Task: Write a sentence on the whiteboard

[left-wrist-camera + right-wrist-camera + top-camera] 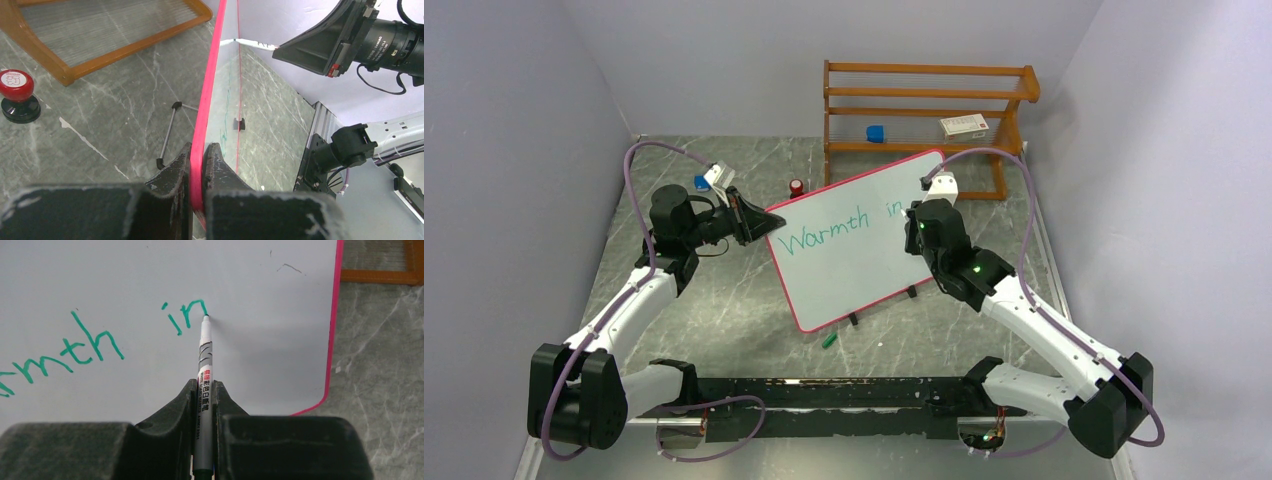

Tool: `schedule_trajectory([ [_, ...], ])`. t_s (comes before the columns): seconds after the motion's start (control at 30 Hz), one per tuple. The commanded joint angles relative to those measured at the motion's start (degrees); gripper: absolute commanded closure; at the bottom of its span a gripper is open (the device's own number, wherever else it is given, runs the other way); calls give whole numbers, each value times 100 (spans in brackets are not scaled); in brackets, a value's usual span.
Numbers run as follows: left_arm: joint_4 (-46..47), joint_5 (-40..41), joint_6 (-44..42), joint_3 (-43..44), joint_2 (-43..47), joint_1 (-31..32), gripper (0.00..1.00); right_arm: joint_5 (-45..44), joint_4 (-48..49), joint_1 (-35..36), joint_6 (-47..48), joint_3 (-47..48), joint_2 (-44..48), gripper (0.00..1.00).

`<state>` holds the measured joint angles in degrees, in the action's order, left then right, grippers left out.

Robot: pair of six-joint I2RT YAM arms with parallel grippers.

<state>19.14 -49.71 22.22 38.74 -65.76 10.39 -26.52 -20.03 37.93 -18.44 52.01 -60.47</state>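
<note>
Right gripper (203,390) is clamped shut on the marker (205,347), jaws tight on the barrel. The tip touches the whiteboard (125,270) right at the tail of the "n", and the green letters read "Warmth in". Over on the other side, the left gripper (198,152) is pinched shut on the pink frame at the board's left edge, bracing it. The board stands tilted near the middle of the table (724,310) on small black feet, with the wooden rack (924,69) just behind it along the far edge.

Now, the dangers. Room is short: only a brief stretch of white lies between that "n" and the board's right edge. A long next word would likely run onto the frame unless the marker drops to a new line.

Press too hard and the board could rock back on its stand or twist in the left jaws, which grip only the thin frame. The letters would then smear or skip. Press too lightly and the stroke breaks.

The marker is held well back from its tip, so a sideways drag could swivel it in the jaws and skew the writing. A small green piece (828,340), probably the cap, lies on the table just off the board's near edge, where a sliding foot could knock it.
</note>
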Motion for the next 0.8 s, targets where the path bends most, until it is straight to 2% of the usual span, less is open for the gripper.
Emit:
schedule_trajectory([
  [0.0,-828,603,-1184,-196,-240,101,95,68,-202,-49,-103,-133,69,100],
  [0.33,-816,611,-1170,-200,-214,94,95,-81,-149,-48,-34,-150,327,100],
  [0.6,-667,565,-1048,-242,-149,94,95,215,-184,-31,6,-170,725,100],
  [0.77,-573,498,-924,-271,-106,94,89,418,-214,23,-65,-243,905,100],
])
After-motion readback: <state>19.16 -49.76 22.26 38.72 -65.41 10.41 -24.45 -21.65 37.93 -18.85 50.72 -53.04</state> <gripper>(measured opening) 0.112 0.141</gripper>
